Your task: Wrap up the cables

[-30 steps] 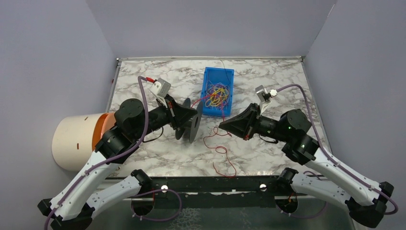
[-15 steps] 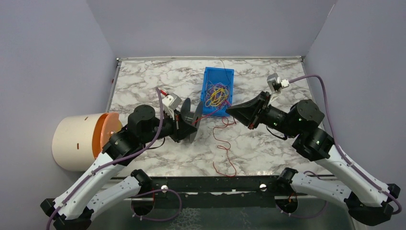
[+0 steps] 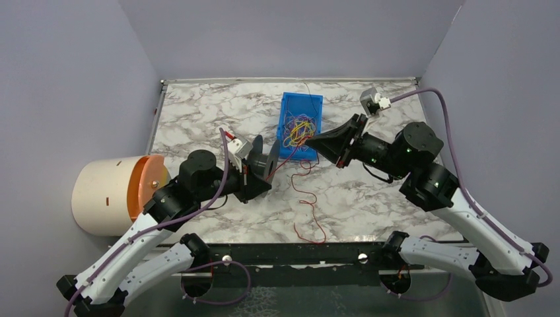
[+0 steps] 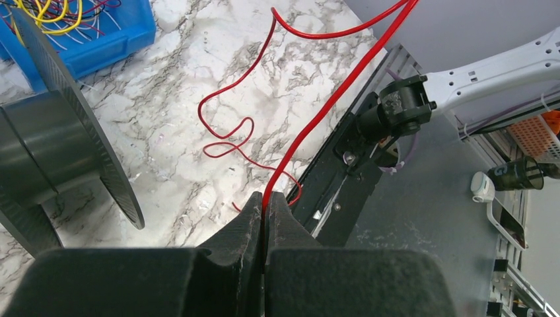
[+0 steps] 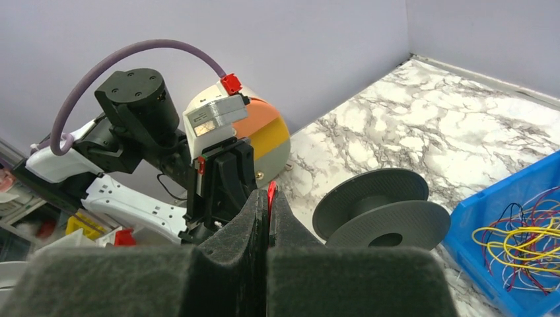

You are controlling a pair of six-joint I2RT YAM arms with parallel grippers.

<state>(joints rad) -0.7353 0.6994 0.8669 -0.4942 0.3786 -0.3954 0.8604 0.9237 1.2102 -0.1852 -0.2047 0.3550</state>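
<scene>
Both arms bent inward toward each other. The left gripper and the right gripper each pinched the red cable tight.

Overhead, two wrist close-ups; spool shared

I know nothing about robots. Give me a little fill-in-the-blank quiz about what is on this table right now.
1. The wire pinched in the left fingers is ___ in colour.
2. The tangle of cables lies in a bin coloured ___.
3. The spool stands on a table with a ___ pattern.
4. Open or shut? The right fingers are ___.

Missing words: red; blue; marble; shut.
</scene>
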